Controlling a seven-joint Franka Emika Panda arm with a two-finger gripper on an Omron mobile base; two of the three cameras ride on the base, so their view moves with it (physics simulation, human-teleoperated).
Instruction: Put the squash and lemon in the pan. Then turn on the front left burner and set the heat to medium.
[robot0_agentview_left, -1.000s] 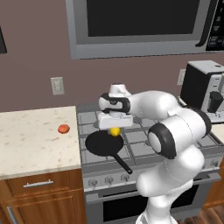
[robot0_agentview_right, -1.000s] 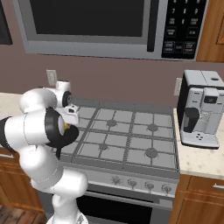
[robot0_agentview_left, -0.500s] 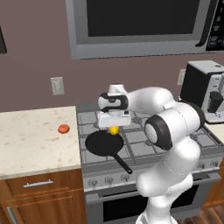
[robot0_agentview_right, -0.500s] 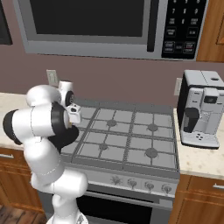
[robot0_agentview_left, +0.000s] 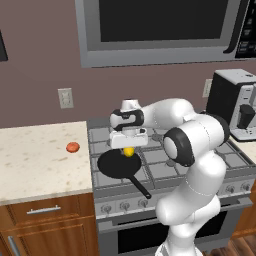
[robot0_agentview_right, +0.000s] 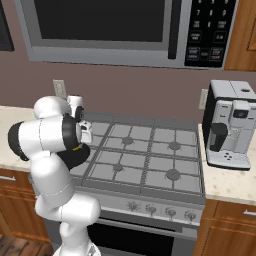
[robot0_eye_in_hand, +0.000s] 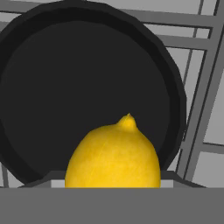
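The hand (robot0_agentview_left: 129, 150) grips the lemon (robot0_agentview_left: 129, 151) right above the pan (robot0_agentview_left: 117, 165); the squash (robot0_agentview_left: 73, 147) sits on the bench (robot0_agentview_left: 35, 160), well left of the pan.

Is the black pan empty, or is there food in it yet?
Empty. The hand view shows the pan with a bare black bottom. The lemon is held in the claw above it, and the squash sits on the counter.

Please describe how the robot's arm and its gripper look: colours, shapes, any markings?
The arm is glossy white, built of rounded, bulbous segments with dark, nearly black bands at the joints. The gripper hangs from a boxy white hand. No cables or markings are visible.
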